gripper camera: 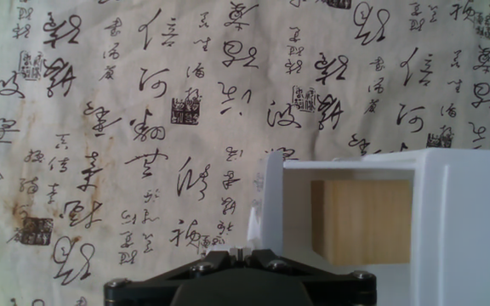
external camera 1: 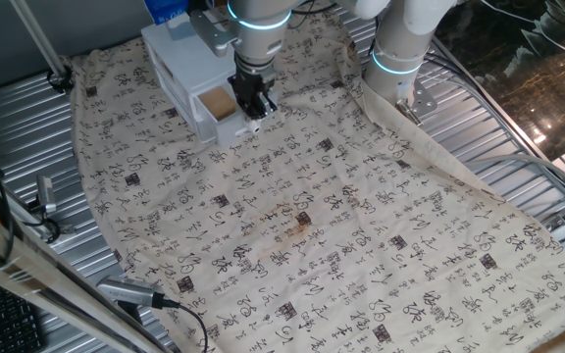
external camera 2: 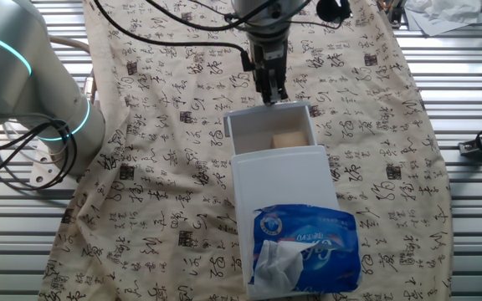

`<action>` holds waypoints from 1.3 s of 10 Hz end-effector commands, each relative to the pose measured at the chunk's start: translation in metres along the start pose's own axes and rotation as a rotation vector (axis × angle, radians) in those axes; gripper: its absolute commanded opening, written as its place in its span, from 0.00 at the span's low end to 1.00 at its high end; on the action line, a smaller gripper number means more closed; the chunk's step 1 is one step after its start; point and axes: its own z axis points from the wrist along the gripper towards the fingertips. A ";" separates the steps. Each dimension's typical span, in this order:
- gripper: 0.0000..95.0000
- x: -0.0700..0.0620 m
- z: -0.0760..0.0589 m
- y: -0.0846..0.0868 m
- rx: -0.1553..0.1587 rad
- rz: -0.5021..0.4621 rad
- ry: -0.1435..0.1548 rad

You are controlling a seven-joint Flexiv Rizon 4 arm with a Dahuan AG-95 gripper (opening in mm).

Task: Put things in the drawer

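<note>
Claw [external camera 2: 271,90] pointing down, fingers pressed together.

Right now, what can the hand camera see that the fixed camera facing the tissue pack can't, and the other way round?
Only the hand view shows the wooden block close up, with its grain, and brown stains on the cloth. Only the other fixed view shows the blue tissue pack on top of the white cabinet, the arm's base, and the gripper from outside, at the front of the drawer. Both show the block inside the open drawer and the printed cloth.
</note>
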 end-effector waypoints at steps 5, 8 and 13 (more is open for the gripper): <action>0.00 0.001 -0.001 -0.016 -0.004 -0.015 0.000; 0.00 0.002 -0.001 -0.027 -0.010 -0.023 -0.002; 0.00 0.005 -0.003 -0.045 -0.015 -0.042 -0.005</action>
